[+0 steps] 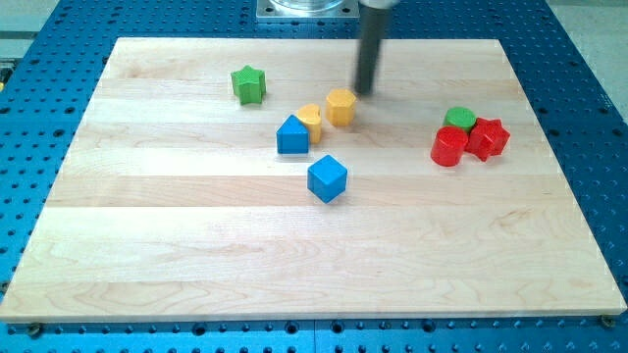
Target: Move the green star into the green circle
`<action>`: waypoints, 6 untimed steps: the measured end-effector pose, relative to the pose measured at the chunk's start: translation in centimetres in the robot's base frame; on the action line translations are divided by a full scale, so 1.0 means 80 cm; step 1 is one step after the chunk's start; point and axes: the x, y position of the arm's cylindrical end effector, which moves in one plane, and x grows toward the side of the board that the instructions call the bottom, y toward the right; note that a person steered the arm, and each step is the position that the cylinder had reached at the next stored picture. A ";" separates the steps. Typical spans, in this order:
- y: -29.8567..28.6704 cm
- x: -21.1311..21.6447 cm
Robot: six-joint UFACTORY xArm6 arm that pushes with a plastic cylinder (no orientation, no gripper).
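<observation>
The green star (pixel 249 84) lies on the wooden board (pixel 177 235) at the view's upper left. The green circle (pixel 459 119) sits at the view's right, touching a red cylinder (pixel 449 146) and a red star (pixel 488 138). My tip (pixel 364 92) is the lower end of the dark rod, at the view's top centre. It stands well right of the green star and just up and right of a yellow hexagon (pixel 340 107), far left of the green circle.
A second yellow block (pixel 310 122) touches a blue block with a peaked top (pixel 292 135) near the centre. A blue cube (pixel 327 178) lies below them. The board rests on a blue perforated table (pixel 589 59).
</observation>
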 end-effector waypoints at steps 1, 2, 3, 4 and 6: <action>-0.148 -0.018; -0.253 -0.015; -0.213 0.039; -0.108 0.041; 0.049 0.028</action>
